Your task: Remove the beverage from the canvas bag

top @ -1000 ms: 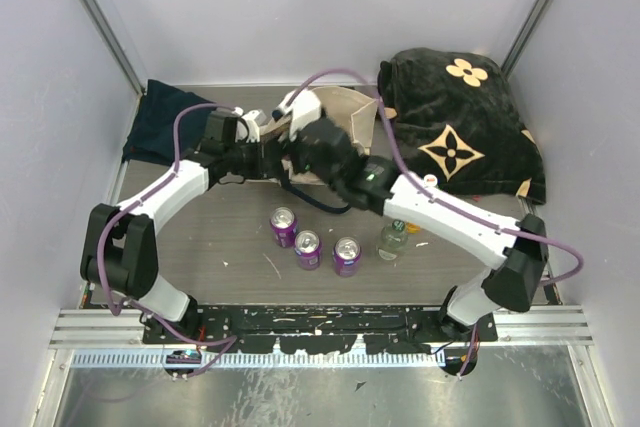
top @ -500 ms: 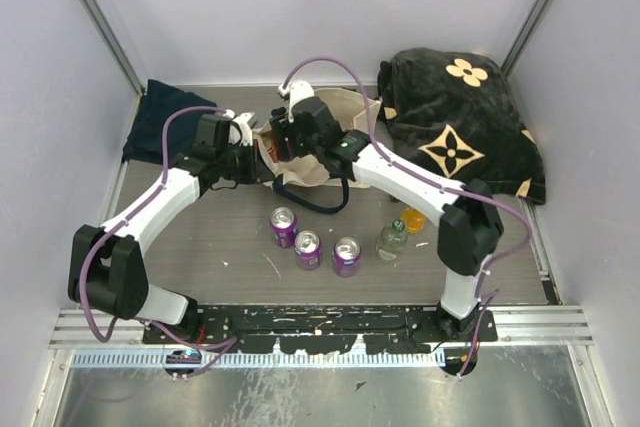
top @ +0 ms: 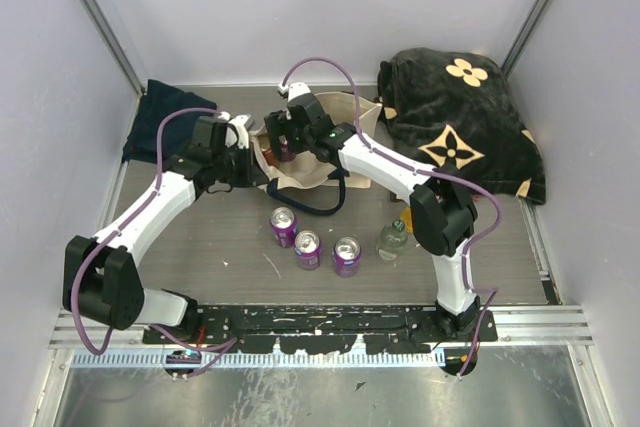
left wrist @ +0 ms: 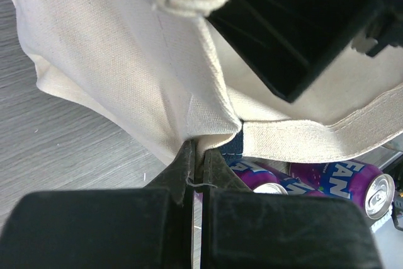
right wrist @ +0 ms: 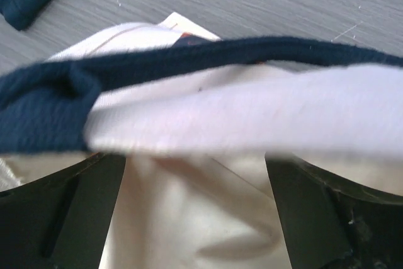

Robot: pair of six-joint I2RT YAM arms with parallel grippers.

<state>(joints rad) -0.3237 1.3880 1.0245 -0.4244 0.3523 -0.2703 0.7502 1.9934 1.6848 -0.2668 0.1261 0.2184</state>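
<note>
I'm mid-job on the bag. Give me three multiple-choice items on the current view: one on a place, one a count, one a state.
1. Where do the purple cans stand?
A. on top of the canvas bag
B. on the table, between the bag and the arms' bases
C. behind the bag, by the back wall

2. How many purple cans stand there?
A. two
B. three
C. five

3. What is the left gripper doing?
A. open above the table
B. shut on a can
C. shut on the bag's canvas edge

1 B: the top view shows them between the bag and the bases.
2 B: three can tops show.
3 C: the left wrist view shows the cloth pinched.
</note>
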